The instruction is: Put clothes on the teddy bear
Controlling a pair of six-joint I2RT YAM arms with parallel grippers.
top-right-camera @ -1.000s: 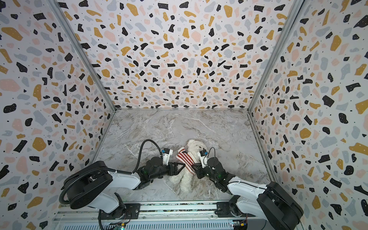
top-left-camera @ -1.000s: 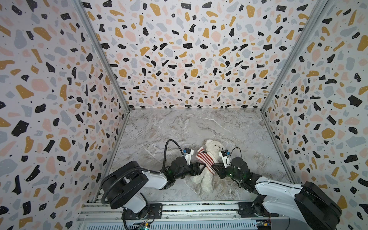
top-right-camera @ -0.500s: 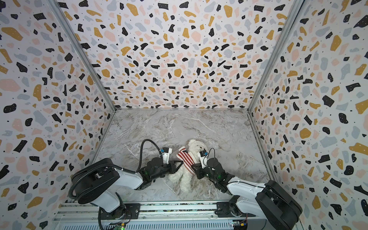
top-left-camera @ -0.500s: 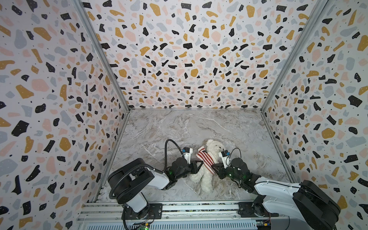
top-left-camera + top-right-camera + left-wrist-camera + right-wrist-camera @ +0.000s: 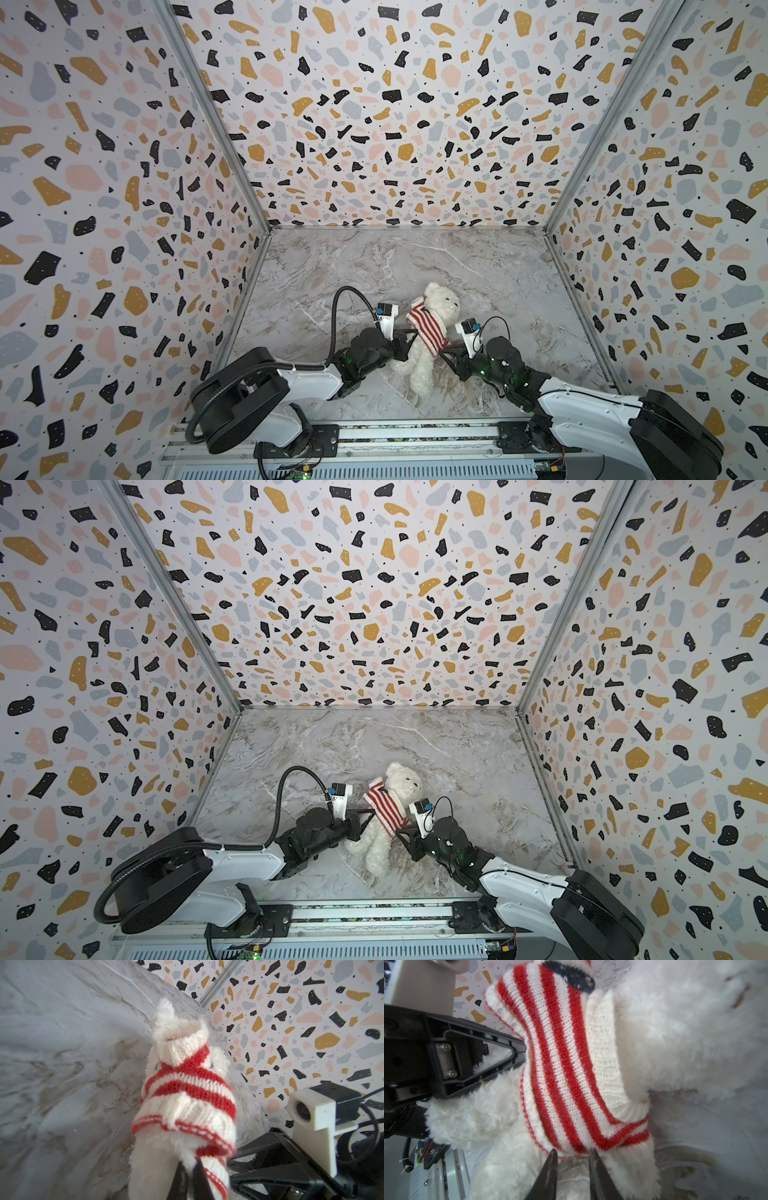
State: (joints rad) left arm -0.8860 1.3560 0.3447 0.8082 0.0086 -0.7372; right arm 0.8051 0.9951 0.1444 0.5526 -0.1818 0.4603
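The teddy bear lies on its back on the marble floor, head toward the far wall. A red-and-white striped sweater covers its chest, bunched high. My left gripper is at the bear's right side, shut on the sweater at its lower hem, with white fur caught in the pinch. My right gripper sits at the opposite side, jaws slightly apart. The sweater ends just beyond its tips, and only floor shows between them.
Terrazzo-patterned walls close the marble floor on three sides. A metal rail carrying both arm bases runs along the near edge. The left arm's black cable loops above its wrist.
The left gripper has closed at the hem on the bear's right side. The right gripper's jaws have parted a little. The bear has hardly shifted.
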